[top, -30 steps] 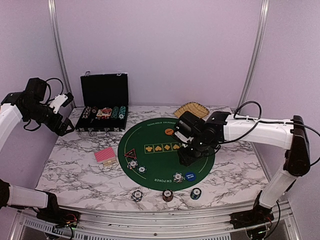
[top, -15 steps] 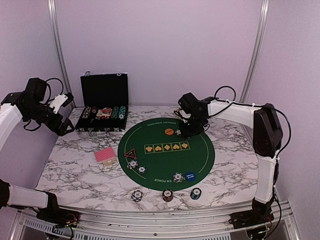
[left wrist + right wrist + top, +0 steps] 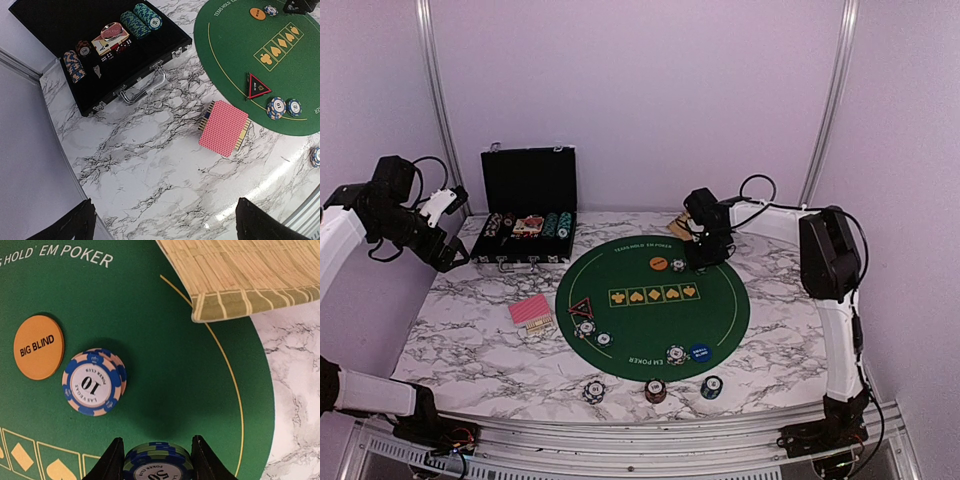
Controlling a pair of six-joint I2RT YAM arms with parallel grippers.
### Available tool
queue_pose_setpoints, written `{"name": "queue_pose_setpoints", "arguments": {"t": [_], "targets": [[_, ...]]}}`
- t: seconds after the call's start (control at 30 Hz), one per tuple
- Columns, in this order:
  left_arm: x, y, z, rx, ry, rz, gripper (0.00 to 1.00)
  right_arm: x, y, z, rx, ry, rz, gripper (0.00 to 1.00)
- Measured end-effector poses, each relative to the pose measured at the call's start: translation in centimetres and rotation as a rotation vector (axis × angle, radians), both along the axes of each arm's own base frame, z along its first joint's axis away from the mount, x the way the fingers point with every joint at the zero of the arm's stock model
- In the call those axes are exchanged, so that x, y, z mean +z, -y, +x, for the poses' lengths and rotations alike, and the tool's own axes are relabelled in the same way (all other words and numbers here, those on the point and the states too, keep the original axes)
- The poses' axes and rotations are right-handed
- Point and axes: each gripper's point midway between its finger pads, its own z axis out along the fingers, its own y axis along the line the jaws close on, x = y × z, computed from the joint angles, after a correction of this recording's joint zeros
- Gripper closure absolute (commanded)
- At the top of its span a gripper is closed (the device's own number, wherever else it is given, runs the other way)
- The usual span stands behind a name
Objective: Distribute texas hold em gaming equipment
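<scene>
Evidently a chip placement is in hand: the right gripper [image 3: 157,466] is clamped on a stack of blue-green fifty chips [image 3: 157,452] over the green mat [image 3: 165,330] at about one o'clock, just beside the ten chips [image 3: 94,381] and the orange Big Blind button [image 3: 38,347]. Next, I'd judge, it must set them flat and let go without nudging the tens. The left gripper [image 3: 167,225] hangs spread wide, holding nothing. The black case [image 3: 60,20] at ten o'clock holds chip rows [image 3: 142,17]. The woven basket [image 3: 240,275] shows nothing on the part I can see.
</scene>
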Motion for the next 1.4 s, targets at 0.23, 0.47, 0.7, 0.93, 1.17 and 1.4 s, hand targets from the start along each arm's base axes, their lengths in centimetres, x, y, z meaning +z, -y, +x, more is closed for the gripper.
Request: {"name": "queue_pose_setpoints", "arguments": {"t": [0.23,0.47,0.7,0.93,1.17,1.4], "targets": [[0.0,0.0,0.0,0.000,0.000,0.000,0.01,-1.6,0.0,1.6,-0.015,-0.001,-0.012,0.75],[0.0,0.0,0.0,-0.001,0.000,0.001,0.01,-1.2,1.0,3.1,-0.044,0.018,-0.002,0.75],[0.0,0.0,0.0,-0.003,0.000,0.002,0.01,-2.1,0.9,3.3,-0.043,0.002,0.006,0.74],[0.0,0.0,0.0,-0.003,0.000,0.003,0.01,-2.6,0.6,3.1,-0.034,-0.014,0.022,0.62],[0.0,0.0,0.0,-0.003,0.000,0.003,0.01,-2.4,0.4,3.3,-0.032,-0.014,0.028,0.46],[0.0,0.0,0.0,-0.003,0.000,0.003,0.01,-1.1,0.1,4.0,-0.030,0.012,0.041,0.45]]}}
